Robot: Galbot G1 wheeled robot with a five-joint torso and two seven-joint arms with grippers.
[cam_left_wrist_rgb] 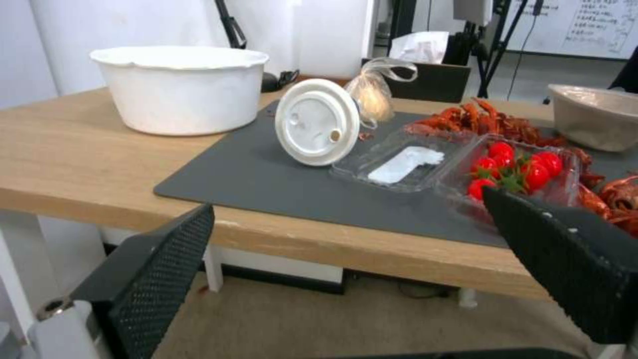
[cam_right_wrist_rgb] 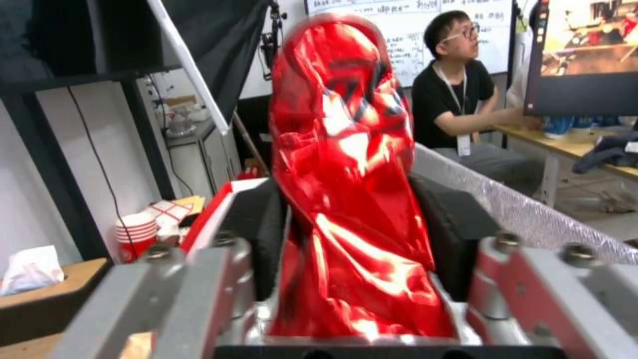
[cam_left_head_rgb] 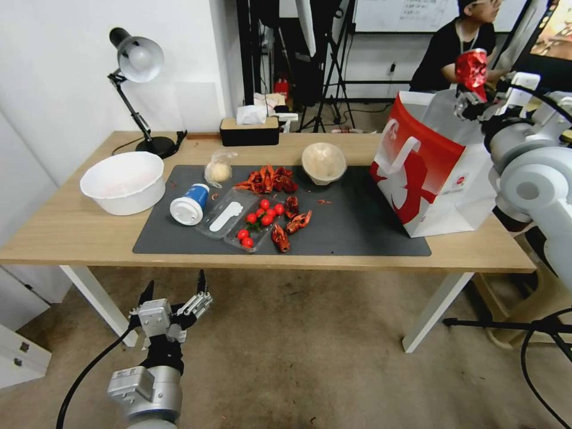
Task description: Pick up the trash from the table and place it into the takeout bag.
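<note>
Right gripper (cam_left_head_rgb: 471, 98) opening on crushed red can (cam_left_head_rgb: 472, 67), held above takeout bag (cam_left_head_rgb: 430, 167) directly beneath it, left gripper (cam_left_head_rgb: 174, 292) spread wide, low before table (cam_left_head_rgb: 71, 226), lidded cup (cam_left_head_rgb: 189, 204) ahead of it.

Silver-grey arms, black mesh-padded fingers (cam_left_wrist_rgb: 159, 279)

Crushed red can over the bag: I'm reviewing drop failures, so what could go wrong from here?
1. The right gripper is releasing the crushed red can above the takeout bag near its back rim; released there, it might glance off the rim and fall outside.
2. The can stands tall between the jaws, so it could tip out unevenly.
3. The bag stands at the table corner; a nudge from the arm might shift it toward the edge.
</note>
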